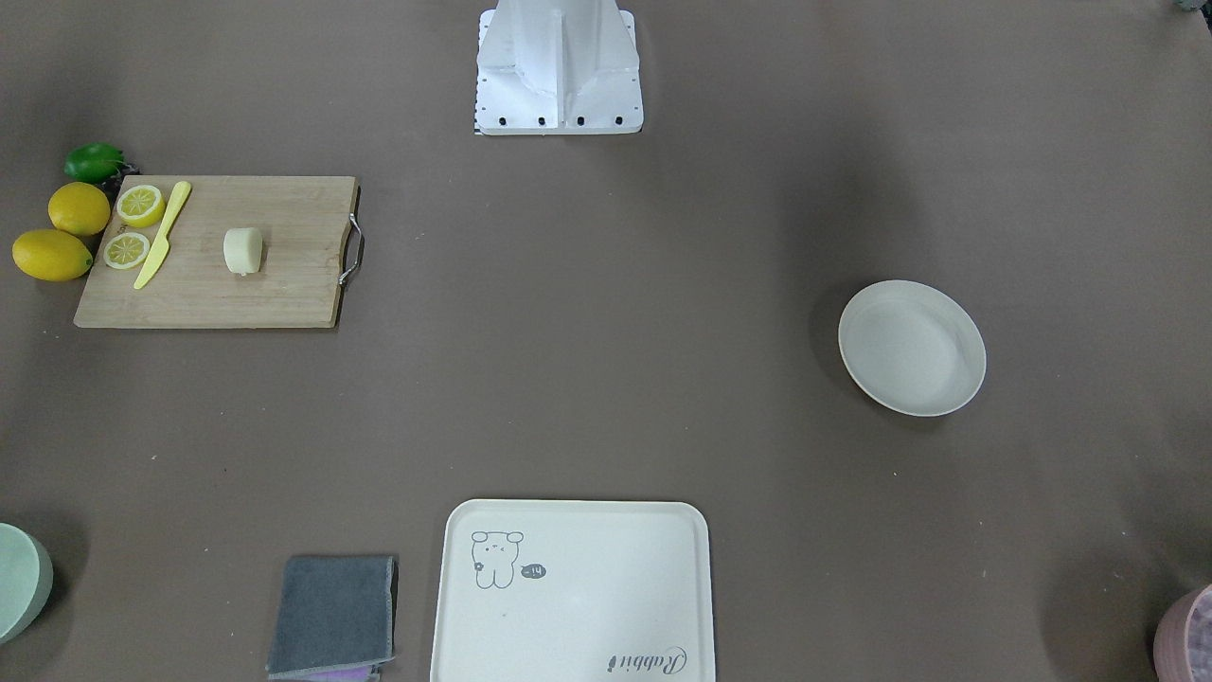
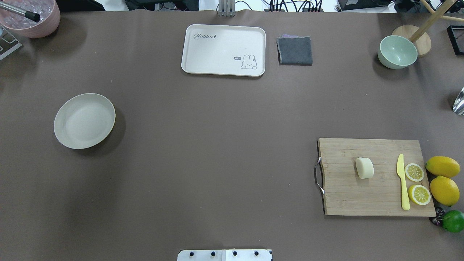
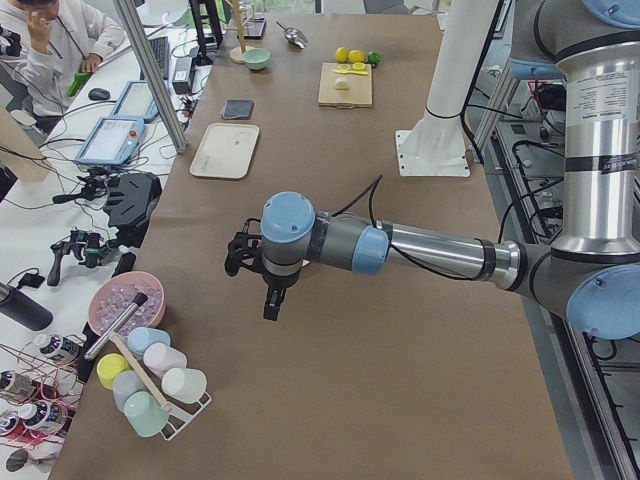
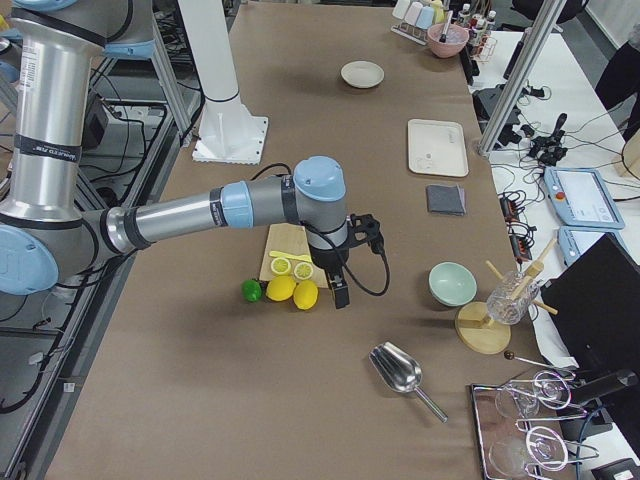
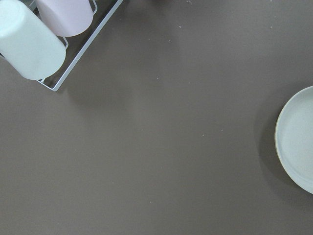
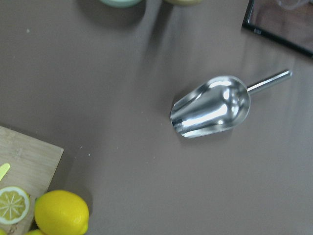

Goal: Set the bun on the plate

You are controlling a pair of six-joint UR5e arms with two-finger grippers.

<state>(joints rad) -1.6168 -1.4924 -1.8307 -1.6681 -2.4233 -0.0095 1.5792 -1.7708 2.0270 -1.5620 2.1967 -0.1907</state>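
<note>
Cream bun: lies on its side near the middle of the board, in the lower right of the overhead view and the left of the front view; nothing touches it.
board: bamboo, flat on the brown table, with a metal handle on the edge toward frame centre.
plate: left of the overhead view, right of the front view, on the table and well apart from the board.
knife: yellow, lying on the board to the right of the bun and apart from it.
lemon halves: two, cut side up, at the board's right edge, just beside the knife.
lemons: two whole ones on the table just off the board's right edge, with a lime below them in the corner.
tray: top centre of the overhead view, with a grey cloth just to its right.
bowl: pale green, upper right of the overhead view.
left gripper: mid-frame in the left side view, held above the table; I cannot tell how its fingers stand. Its wrist view has the plate's rim at the right edge and cups at upper left.
right gripper: centre of the right side view, beside the lemons; its fingers cannot be judged either. Its wrist view shows a steel scoop right of centre and a lemon at lower left.
</note>
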